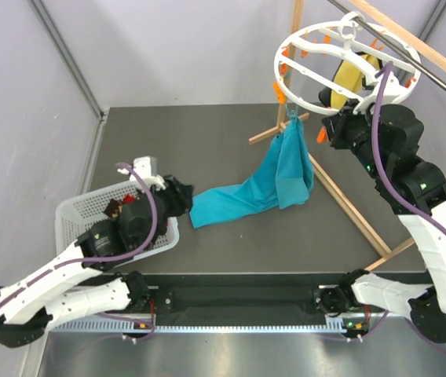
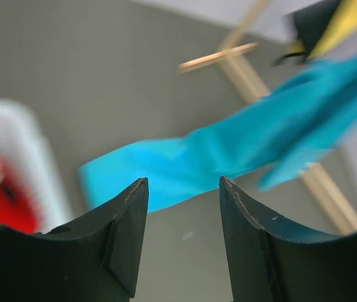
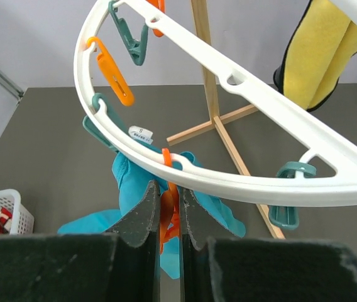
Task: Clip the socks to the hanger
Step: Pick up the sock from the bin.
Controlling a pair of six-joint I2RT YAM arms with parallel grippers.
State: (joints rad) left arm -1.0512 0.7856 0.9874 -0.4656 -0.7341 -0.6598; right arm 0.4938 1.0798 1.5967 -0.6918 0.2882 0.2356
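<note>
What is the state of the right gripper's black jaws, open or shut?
Shut. In the right wrist view the right gripper pinches an orange plastic clip hanging from the white plastic ring hanger.

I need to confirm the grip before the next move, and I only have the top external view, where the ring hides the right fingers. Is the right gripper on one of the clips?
Observer: Yes. In the right wrist view the right gripper is shut on an orange clip that hangs from the rim of the hanger.
Operator: And the left gripper, is it holding anything?
Observer: No. The left wrist view shows the left gripper open with nothing between its fingers. The teal cloth lies beyond it.
</note>
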